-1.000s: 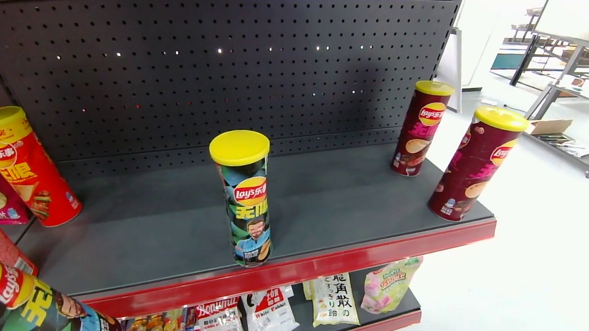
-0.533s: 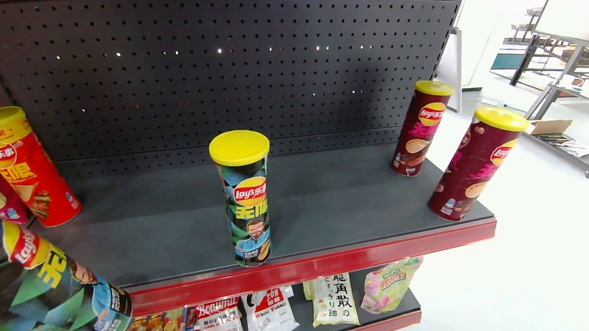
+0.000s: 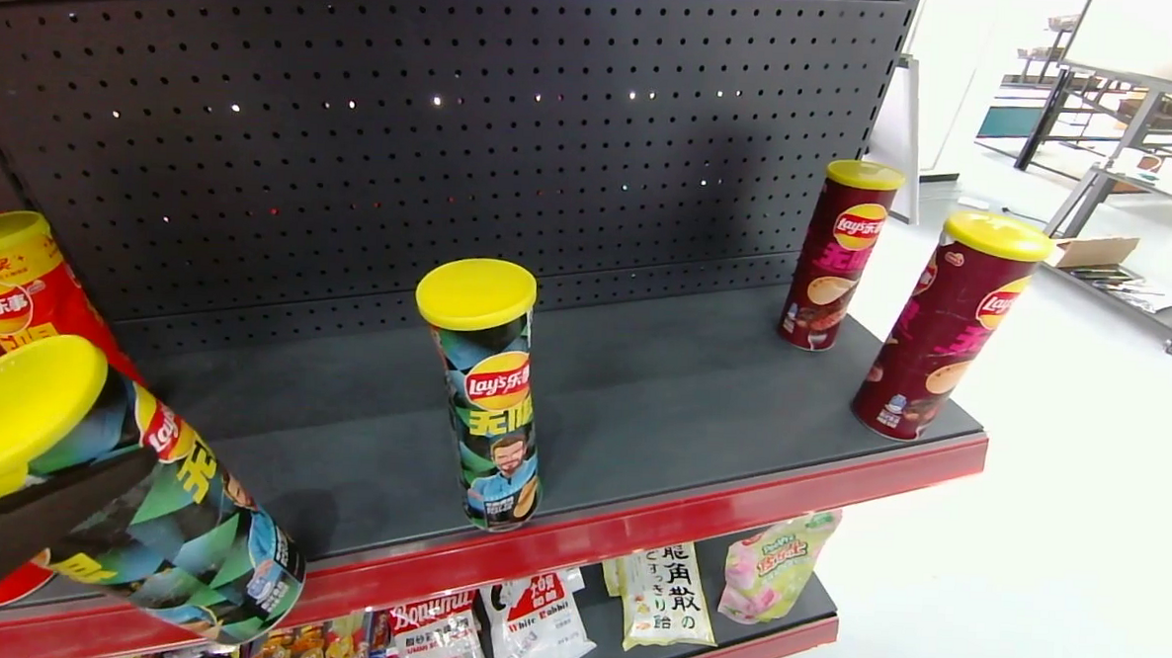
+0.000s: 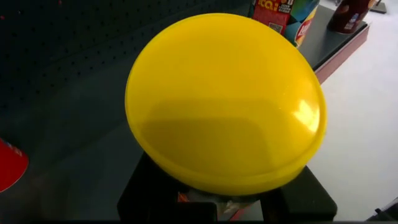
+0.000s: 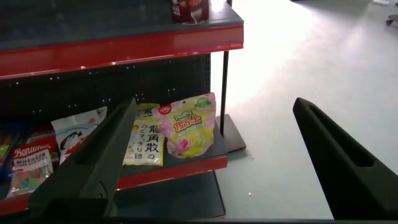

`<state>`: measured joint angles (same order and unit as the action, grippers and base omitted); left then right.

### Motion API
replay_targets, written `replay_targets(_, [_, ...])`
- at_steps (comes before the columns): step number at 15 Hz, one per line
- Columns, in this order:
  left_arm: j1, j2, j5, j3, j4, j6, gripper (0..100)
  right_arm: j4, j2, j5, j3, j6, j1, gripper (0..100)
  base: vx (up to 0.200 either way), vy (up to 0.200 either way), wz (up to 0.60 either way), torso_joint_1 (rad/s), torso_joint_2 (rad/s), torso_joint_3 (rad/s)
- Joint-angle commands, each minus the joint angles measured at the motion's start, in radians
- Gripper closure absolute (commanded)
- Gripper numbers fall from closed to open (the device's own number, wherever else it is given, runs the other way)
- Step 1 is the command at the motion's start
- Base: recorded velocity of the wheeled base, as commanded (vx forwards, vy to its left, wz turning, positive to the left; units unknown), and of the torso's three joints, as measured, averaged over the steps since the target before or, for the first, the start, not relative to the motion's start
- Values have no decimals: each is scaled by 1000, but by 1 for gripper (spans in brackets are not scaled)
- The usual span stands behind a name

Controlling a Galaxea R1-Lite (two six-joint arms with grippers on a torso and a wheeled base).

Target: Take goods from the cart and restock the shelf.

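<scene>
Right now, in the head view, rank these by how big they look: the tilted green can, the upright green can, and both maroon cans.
Largest: the tilted green can, though it is nearest the camera.
Next: the upright green can and the front maroon can, too alike to rank.
Smallest: the rear maroon can, farthest back.
</scene>
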<state>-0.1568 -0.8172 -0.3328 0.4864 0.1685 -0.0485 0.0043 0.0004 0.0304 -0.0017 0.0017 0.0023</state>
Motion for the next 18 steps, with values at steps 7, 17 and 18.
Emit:
replay_targets(7, [-1, -290, 3, 116, 105, -16, 100, 0, 0, 0, 0, 0, 1, 0, 0, 0, 0, 0, 0, 0])
replay_targets(17, [-26, -640, 4, 348, 299, -54, 100, 0, 0, 0, 0, 0, 1, 0, 0, 0, 0, 0, 0, 0])
replay_targets(18, [-41, -685, 4, 382, 330, -53, 100, 0, 0, 0, 0, 0, 1, 0, 0, 0, 0, 0, 0, 0])
